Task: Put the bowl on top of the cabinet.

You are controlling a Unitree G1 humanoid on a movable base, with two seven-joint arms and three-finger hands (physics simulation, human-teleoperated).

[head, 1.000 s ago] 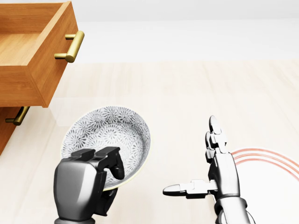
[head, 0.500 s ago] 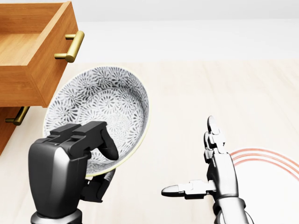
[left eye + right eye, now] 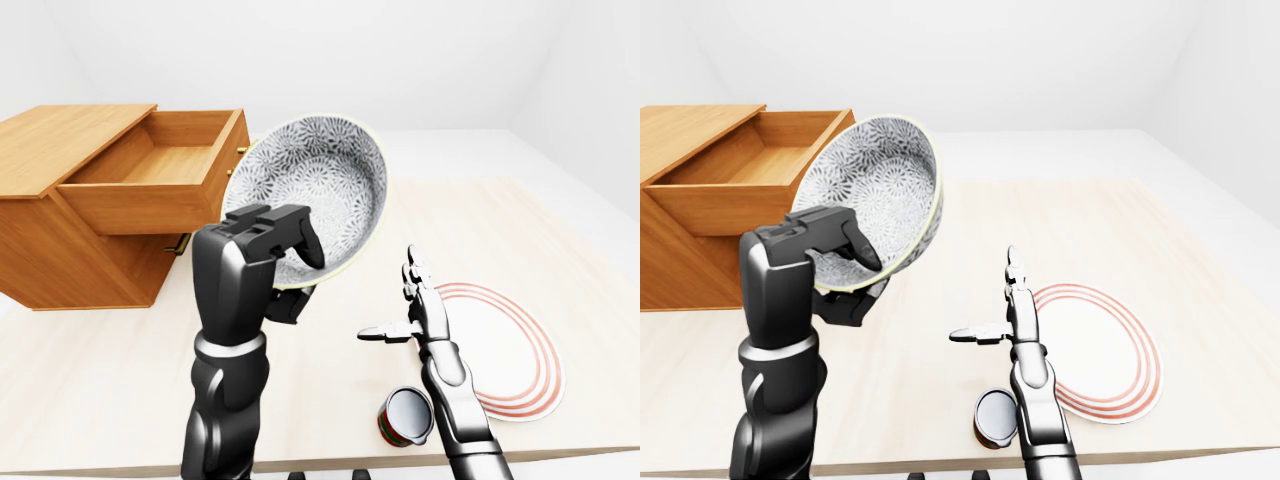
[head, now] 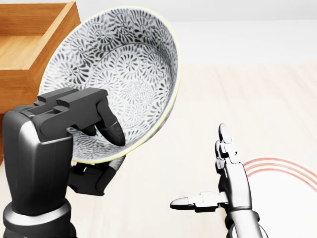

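The left hand [image 3: 255, 265] clamps its fingers [image 3: 303, 238] over the lower rim of the tilted bowl [image 3: 325, 185] (thumb underneath). In the left-eye view, the open drawer [image 3: 135, 205] juts from the cabinet [image 3: 60, 135] just left of those fingers. The right hand [image 3: 418, 315] hovers with its fingers spread, beside a plate [image 3: 505, 345] and a can [image 3: 405, 415].

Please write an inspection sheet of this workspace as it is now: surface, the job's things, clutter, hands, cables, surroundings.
Surface: light wooden table, with nothing spilled on it.
Job's things: patterned grey-white bowl, tilted and held off the table beside the open drawer. The wooden cabinet has a bare top, and the bowl is not yet on it.
Clutter: white plate with red rings; a small can beside it, low in the left-eye view.
Hands: left hand shut on the bowl's rim; right hand open and empty.
Cables: nothing seen.
Surroundings: plain white walls.
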